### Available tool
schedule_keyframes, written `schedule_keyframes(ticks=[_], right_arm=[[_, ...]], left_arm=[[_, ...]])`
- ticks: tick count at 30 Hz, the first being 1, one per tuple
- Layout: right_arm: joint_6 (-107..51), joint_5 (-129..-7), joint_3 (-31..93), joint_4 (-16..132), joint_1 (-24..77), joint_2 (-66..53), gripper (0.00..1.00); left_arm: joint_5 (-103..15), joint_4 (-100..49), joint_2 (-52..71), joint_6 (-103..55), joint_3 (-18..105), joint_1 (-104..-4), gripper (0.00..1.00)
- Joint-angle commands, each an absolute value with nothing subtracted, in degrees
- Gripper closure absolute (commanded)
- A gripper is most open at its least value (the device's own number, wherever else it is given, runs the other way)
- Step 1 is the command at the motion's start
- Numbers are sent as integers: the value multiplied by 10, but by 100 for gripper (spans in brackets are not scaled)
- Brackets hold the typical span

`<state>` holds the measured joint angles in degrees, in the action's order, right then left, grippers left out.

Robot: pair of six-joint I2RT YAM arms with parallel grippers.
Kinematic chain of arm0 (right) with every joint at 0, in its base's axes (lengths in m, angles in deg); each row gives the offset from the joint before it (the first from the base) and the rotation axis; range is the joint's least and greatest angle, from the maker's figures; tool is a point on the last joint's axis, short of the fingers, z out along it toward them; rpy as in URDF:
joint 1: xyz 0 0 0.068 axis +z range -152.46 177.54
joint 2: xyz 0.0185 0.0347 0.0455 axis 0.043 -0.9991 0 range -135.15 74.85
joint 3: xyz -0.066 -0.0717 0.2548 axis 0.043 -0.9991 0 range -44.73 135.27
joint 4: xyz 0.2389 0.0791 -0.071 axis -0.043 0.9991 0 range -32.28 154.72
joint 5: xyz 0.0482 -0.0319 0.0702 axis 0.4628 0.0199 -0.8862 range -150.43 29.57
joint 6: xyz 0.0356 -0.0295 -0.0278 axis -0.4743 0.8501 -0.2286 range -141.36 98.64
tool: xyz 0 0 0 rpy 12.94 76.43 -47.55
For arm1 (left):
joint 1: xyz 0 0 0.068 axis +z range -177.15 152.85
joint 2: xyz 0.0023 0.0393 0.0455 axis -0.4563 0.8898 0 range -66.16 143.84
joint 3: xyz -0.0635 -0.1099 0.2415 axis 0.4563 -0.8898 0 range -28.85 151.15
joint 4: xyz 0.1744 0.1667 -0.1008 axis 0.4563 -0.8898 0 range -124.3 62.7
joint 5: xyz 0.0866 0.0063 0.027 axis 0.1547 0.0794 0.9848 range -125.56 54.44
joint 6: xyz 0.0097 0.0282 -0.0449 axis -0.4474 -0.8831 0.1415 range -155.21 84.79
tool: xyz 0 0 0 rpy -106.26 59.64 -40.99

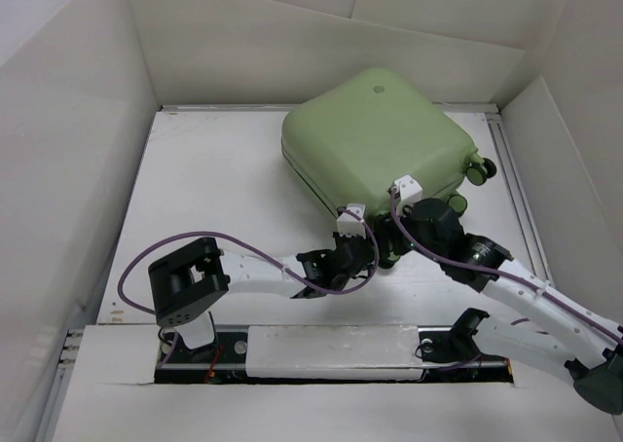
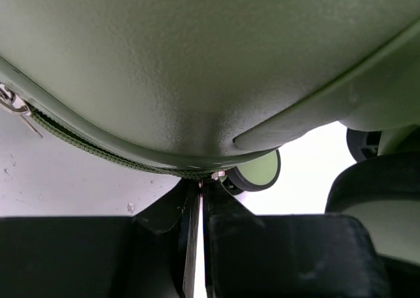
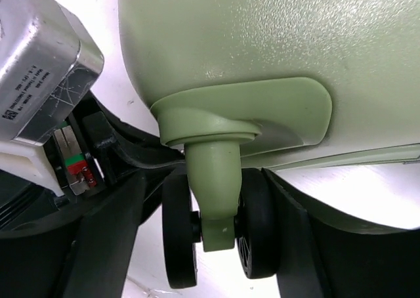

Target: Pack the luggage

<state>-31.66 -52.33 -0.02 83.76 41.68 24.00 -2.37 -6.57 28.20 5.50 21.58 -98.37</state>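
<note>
- Plainly, the luggage (image 1: 375, 135) lies flat and closed on the counter (image 1: 214, 169), towards the far right, with its badge (image 1: 379, 89) facing up and its wheeled end turned to the right.
- The shell looks stiff and smooth, so I judge that pads would slide on the broad faces. It is probably light for its bulk, though what is inside cannot be seen.
- The best places to hold seem to be the small hard features: the zip (image 2: 98, 150) along the seam, its metal pullers, and the caster wheel (image 3: 180, 245) on its stalk.
- The left gripper (image 2: 200, 196) is pressed together right at the zip line on the near edge, beside a small metal piece. I cannot tell whether it pinches a puller.
- The right gripper (image 3: 216, 206) is spread with one finger on each side of the twin caster wheel, very close to the discs. I cannot tell whether it bears on them.
- If the case is to be opened, bracing the wheel while drawing the zip would likely stop the shell from skating across the counter.
</note>
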Motion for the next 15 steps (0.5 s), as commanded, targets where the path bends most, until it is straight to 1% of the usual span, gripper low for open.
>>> schedule_keyframes(ticks=[1, 2, 3, 4, 7, 8, 11, 14, 15], right_arm=[[-319, -525, -6, 804, 410, 250, 23], [-319, -525, -6, 804, 410, 250, 23], [-319, -518, -6, 804, 410, 250, 27], [-319, -509, -6, 811, 404, 250, 36], [-333, -501, -6, 817, 404, 244, 62], [-333, -496, -11, 817, 404, 244, 72], [-344, -484, -24, 817, 399, 261, 84], [-344, -484, -31, 817, 394, 276, 87], [-344, -484, -31, 817, 394, 282, 89]], left_arm=[[58, -46, 267, 41, 228, -966, 100], [58, -46, 260, 41, 223, -966, 100], [58, -46, 252, 41, 218, -966, 100], [58, -41, 252, 36, 212, -966, 100], [65, -41, 238, 35, 191, -966, 100], [65, -41, 231, 35, 177, -966, 100], [52, -36, 210, 49, 150, -950, 100], [58, -27, 188, 49, 120, -942, 100], [58, -27, 188, 49, 114, -942, 100]])
